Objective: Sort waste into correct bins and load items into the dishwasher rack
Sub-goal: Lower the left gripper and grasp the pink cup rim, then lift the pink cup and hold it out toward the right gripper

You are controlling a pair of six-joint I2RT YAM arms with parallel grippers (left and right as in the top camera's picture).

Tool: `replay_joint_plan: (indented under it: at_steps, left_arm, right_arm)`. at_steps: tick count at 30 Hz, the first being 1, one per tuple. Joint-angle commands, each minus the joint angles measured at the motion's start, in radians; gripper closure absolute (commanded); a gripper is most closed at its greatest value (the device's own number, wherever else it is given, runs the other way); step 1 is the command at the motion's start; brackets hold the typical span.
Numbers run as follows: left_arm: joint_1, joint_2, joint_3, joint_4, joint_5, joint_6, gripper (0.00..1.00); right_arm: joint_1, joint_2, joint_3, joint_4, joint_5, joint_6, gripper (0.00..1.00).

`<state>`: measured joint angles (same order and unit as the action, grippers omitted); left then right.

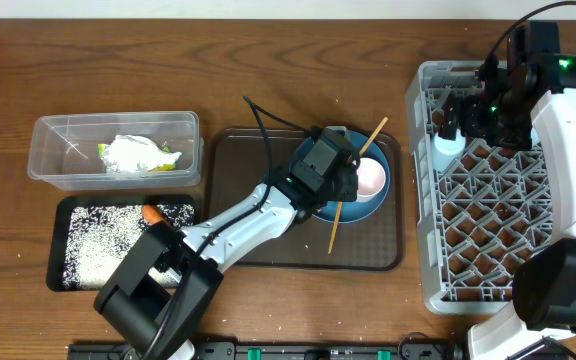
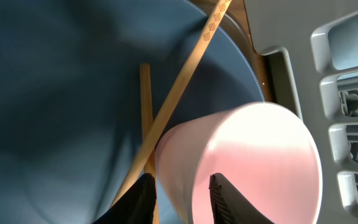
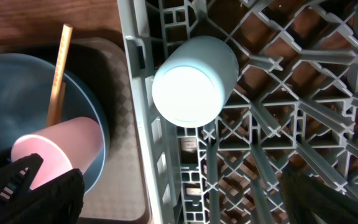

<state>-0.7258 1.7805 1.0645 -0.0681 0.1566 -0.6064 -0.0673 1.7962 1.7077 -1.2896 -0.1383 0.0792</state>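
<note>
- The pink cup stands upright on the plate, which sits on the brown tray just beside the rack.
- The left gripper straddles the cup's wall at the mouth, with 1 finger outside and 1 inside. I cannot tell whether they already pinch it.
- The cup looks light, thin-walled and smooth, probably plastic. A rim pinch should carry it, but it may swivel or slip, so a deeper bite on the wall would be safer.
- The 2 chopsticks cross on the plate and run beside the cup, so lifting it may nudge them. They are thin, stiff and likely to roll.
- The right gripper hangs over the rack, spread wide and empty, beside the blue cup already set there.
- The wrapper is in the tub. The rice and carrot are in the black tray.
- The left arm covers part of the plate from overhead, and no bowl can be made out. The finger contact is cut off at the bottom of the left wrist view.
</note>
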Motion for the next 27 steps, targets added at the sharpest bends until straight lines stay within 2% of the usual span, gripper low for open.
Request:
replay_joint_plan:
  at_steps: [1, 9, 18, 27]
  left_arm:
    - [0.000, 0.016, 0.021, 0.003, -0.012, 0.002, 0.71]
    - [0.003, -0.018, 0.022, 0.008, -0.012, 0.002, 0.86]
    - [0.003, -0.134, 0.021, 0.008, -0.011, 0.003, 0.94]
    - [0.003, -0.290, 0.021, -0.028, -0.010, 0.048, 0.94]
  right_arm:
    - [-0.003, -0.023, 0.022, -0.002, -0.004, -0.009, 0.01]
    - [-0.003, -0.023, 0.022, -0.002, -0.004, -0.009, 0.01]
    - [-0.003, -0.023, 0.022, -0.002, -0.004, -0.009, 0.01]
    - [-0.003, -0.023, 0.022, -0.002, -0.004, -0.009, 0.01]
